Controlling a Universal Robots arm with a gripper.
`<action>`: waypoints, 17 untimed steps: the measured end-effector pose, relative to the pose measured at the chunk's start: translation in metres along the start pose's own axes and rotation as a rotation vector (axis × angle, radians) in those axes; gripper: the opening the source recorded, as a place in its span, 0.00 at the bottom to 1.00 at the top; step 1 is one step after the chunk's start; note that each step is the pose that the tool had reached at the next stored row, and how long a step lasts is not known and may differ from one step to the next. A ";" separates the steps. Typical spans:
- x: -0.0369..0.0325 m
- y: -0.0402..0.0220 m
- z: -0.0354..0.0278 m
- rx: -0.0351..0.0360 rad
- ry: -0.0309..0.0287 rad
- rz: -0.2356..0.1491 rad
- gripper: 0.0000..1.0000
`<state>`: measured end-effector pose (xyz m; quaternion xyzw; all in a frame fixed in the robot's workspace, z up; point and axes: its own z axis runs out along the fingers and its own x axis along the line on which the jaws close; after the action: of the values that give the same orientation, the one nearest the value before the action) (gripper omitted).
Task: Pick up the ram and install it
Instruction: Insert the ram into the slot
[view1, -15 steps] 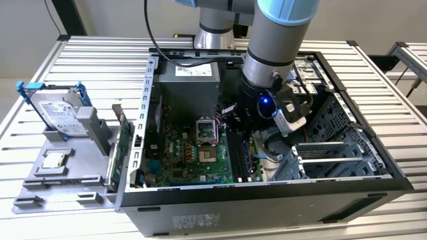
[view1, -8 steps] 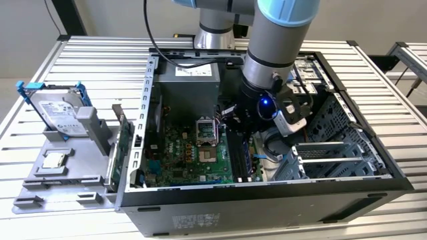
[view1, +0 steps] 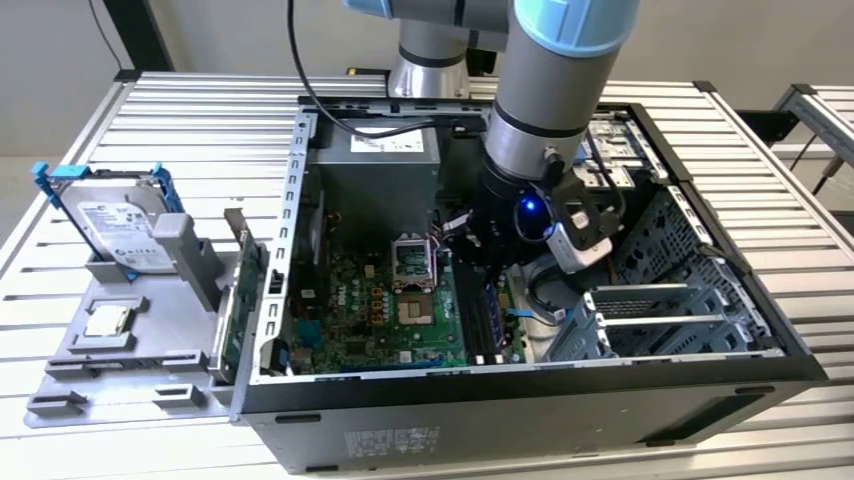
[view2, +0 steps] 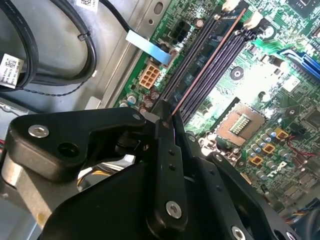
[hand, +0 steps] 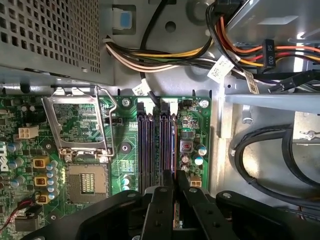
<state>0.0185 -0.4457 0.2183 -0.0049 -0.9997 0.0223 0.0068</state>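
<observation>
The ram (view2: 207, 65) appears edge-on as a thin strip running along the dark memory slots (view2: 200, 55) of the green motherboard (view2: 280, 85). My gripper (view2: 167, 117) is shut on the ram's middle, and its black fingers (hand: 162, 200) stand over the slots (hand: 167, 145). In the exterior view the arm reaches down into the open computer case (view1: 300, 200), with the gripper (view1: 501, 270) low over the board and the blue ram (view1: 495, 312) standing upright at the slots. I cannot tell whether the ram is seated.
An empty processor socket (hand: 87, 182) lies beside the slots. Black cables (hand: 260, 160) and a coloured wire bundle (hand: 165, 55) lie close by. The power supply (view1: 380, 170) and drive cage (view1: 667, 300) flank the arm. Outside the case, a hard drive (view1: 120, 235) and a green card (view1: 240, 300) stand on a grey holder.
</observation>
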 end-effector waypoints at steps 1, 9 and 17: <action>0.0000 0.0000 0.0005 0.0001 0.0000 0.000 0.00; -0.0001 0.0017 0.0052 0.0002 0.0000 0.002 0.00; -0.0001 0.0023 0.0135 0.0012 0.0007 0.003 0.00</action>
<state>0.0185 -0.4440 0.2047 -0.0064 -0.9997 0.0229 0.0070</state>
